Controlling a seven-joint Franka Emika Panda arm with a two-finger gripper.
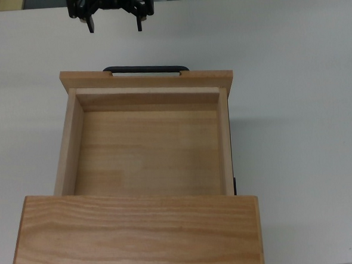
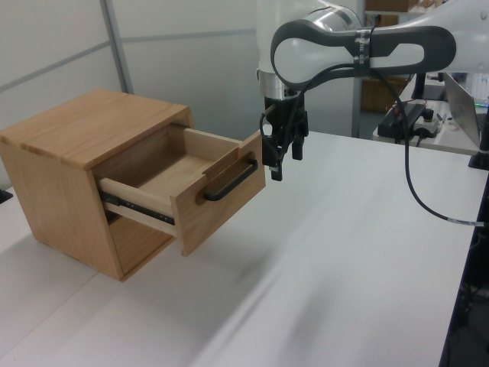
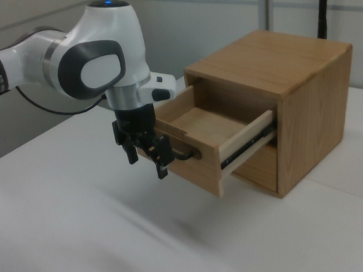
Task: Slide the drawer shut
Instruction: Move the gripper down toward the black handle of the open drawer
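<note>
Cabinet [image 1: 134,236] sits closest, its drawer [image 1: 147,151] pulled well out. My tool [image 1: 114,25] hangs open and empty beside the handle [image 1: 145,69].

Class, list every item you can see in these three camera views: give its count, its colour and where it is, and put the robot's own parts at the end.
drawer: one, light wood, pulled well out of the cabinet, empty inside.
bar handle: one, black, on the drawer's front panel, facing the gripper.
cabinet: one, wood-grain brown, standing on the table at the left view's left.
slide rail: one visible in the left view, dark metal, along the drawer's side.
table: one, white, under everything.
cable: one, black, hanging from the arm in the left view.
arm: one, white and grey, reaching toward the drawer front.
gripper: one, black, fingers open, just off the handle, not touching it.
</note>
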